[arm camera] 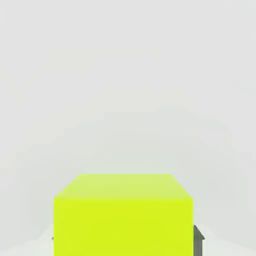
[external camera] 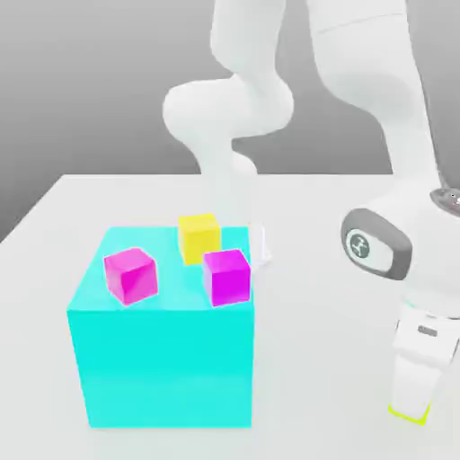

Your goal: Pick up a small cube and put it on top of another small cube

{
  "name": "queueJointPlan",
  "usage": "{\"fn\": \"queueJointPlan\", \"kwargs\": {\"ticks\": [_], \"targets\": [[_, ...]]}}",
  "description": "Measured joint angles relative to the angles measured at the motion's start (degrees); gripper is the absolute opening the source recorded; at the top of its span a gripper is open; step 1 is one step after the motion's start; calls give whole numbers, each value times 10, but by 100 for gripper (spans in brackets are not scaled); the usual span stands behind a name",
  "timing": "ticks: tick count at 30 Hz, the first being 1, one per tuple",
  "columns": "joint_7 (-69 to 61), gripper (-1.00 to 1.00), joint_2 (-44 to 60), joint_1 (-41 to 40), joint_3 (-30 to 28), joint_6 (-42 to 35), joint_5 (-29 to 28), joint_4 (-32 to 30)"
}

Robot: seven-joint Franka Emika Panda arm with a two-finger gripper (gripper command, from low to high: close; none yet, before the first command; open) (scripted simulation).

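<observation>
Small lime yellow-green cube [arm camera: 123, 215] sits between the gripper [external camera: 411, 409] fingers [arm camera: 199, 240], low on the white table [external camera: 323, 359], well off the big cyan cube [external camera: 166, 350] toward the exterior view's right. Fingers closed against its sides. On the cyan cube's top: golden-yellow small cube [external camera: 199, 237], two magenta small cubes [external camera: 131, 275] [external camera: 226, 277].

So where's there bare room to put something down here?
The white table is bare between the big cyan cube and the gripper at the lime cube. The cyan cube's top is crowded: two magenta cubes and a golden-yellow one.
</observation>
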Motion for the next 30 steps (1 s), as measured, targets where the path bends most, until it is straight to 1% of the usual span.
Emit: {"fn": "queueJointPlan", "kwargs": {"ticks": [3, 5, 8, 12, 22, 23, 24, 26, 27, 30], "targets": [[-18, -100, -56, -14, 19, -44, 24, -12], [-17, -100, -97, -25, 18, -79, 45, -17], [17, -100, -160, -47, -4, -138, 72, -19], [79, -100, -244, -104, -31, -220, 91, -20], [263, -100, -451, -209, -82, -423, 105, -23], [277, -100, -462, -218, -85, -430, 106, -27], [284, -100, -463, -223, -86, -421, 106, -37], [288, -100, -450, -227, -87, -383, 106, -62], [289, 100, -441, -228, -87, -360, 107, -76], [289, 100, -441, -228, -87, -360, 107, -76]]}}
